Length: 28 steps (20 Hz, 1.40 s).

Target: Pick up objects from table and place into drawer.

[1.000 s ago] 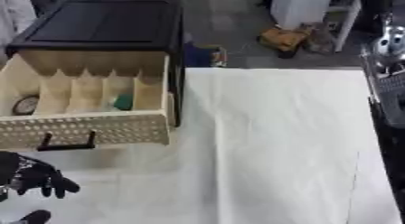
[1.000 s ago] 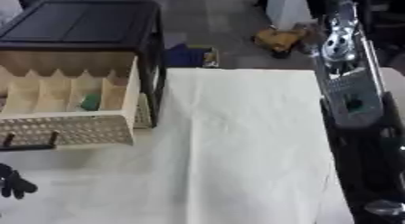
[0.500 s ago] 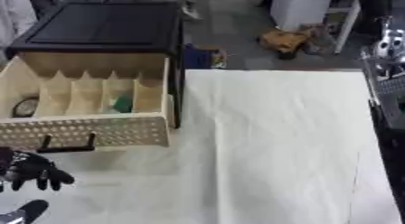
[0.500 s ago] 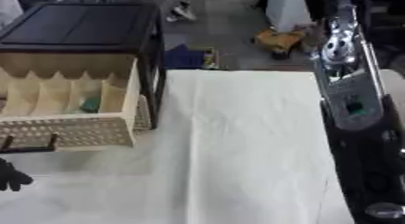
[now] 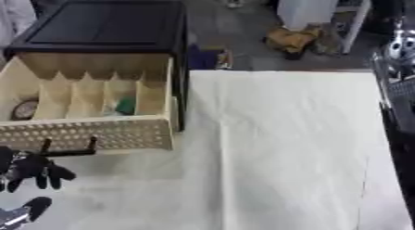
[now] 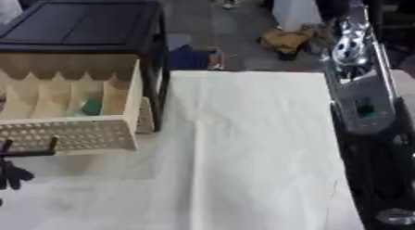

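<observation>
Held above the near left corner of the worktop [image 5: 275, 145], the left hand [image 5: 31, 168] shows black fingers curled downward with nothing seen between them; it sits just in front of the drawer's black handle [image 5: 69, 152] and whether it touches that handle cannot be told. The right arm [image 6: 365, 113] rises along the right edge as a silver and black column; its hand cannot be made out in either view, so its state cannot be told. A cream cloth covers the worktop, and no loose object shows on it. The drawer [image 5: 89, 134] stands pulled out at the left, cream-coloured, with a perforated front panel and upright dividers forming narrow compartments. A small green object [image 5: 126, 105] lies in one of the right-hand compartments, near the drawer front. A round dark-rimmed object [image 5: 24, 109] lies in the leftmost compartment. Behind the drawer stands the black cabinet [image 5: 105, 27] that houses it. Beyond the worktop's far edge, on the floor, lie a blue item [image 5: 203, 60] and a tan bundle [image 5: 292, 39].
</observation>
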Each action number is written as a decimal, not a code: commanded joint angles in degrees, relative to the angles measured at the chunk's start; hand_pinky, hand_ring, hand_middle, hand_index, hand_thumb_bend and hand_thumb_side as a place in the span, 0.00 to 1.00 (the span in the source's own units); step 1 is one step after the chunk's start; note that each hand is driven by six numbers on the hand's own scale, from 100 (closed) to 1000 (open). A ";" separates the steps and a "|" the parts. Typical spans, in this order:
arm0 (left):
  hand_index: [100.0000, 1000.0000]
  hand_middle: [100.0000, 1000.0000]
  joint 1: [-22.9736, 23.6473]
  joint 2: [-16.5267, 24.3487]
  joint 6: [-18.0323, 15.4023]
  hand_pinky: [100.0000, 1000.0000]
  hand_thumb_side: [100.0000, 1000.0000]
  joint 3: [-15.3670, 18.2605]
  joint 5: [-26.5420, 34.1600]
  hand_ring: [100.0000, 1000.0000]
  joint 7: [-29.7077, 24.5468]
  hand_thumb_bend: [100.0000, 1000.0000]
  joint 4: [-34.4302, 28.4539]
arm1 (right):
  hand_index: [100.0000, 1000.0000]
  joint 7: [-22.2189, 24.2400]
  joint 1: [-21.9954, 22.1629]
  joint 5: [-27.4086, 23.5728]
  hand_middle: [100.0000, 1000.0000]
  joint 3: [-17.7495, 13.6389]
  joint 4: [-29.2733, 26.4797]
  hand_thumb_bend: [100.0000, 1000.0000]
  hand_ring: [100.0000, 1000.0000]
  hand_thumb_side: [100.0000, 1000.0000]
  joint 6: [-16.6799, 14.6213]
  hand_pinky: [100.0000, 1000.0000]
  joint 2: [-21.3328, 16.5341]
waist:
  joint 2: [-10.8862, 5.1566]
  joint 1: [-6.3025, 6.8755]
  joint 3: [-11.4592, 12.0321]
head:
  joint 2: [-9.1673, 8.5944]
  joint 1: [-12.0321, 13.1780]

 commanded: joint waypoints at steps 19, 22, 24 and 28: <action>0.98 0.74 -5.77 0.71 0.39 0.42 1.00 0.07 -0.94 0.68 1.16 0.00 5.86 | 0.80 0.48 -1.61 -0.09 0.57 -0.52 -0.57 0.03 0.58 1.00 -0.43 0.49 -1.02 | 0.15 0.20 -0.82 | -1.73 0.51; 0.98 0.73 -5.98 0.44 0.13 0.41 1.00 -0.33 0.16 0.67 0.48 0.00 5.57 | 0.80 0.41 -1.57 -0.09 0.57 -0.63 -0.52 0.03 0.58 1.00 -0.37 0.49 -1.03 | 0.18 0.16 -0.91 | -1.76 0.48; 0.98 0.73 -6.26 0.26 0.12 0.41 1.00 -0.43 1.31 0.66 -0.29 0.00 4.96 | 0.80 0.42 -1.49 -0.09 0.57 -0.69 -0.50 0.03 0.58 1.00 -0.32 0.49 -1.00 | 0.17 0.16 -0.90 | -1.74 0.43; 1.00 0.73 -6.61 0.14 0.12 0.40 1.00 -0.24 3.27 0.66 -1.57 0.00 3.03 | 0.80 0.45 -1.40 -0.08 0.56 -0.77 -0.50 0.03 0.58 1.00 -0.24 0.49 -1.04 | 0.18 0.19 -0.92 | -1.67 0.20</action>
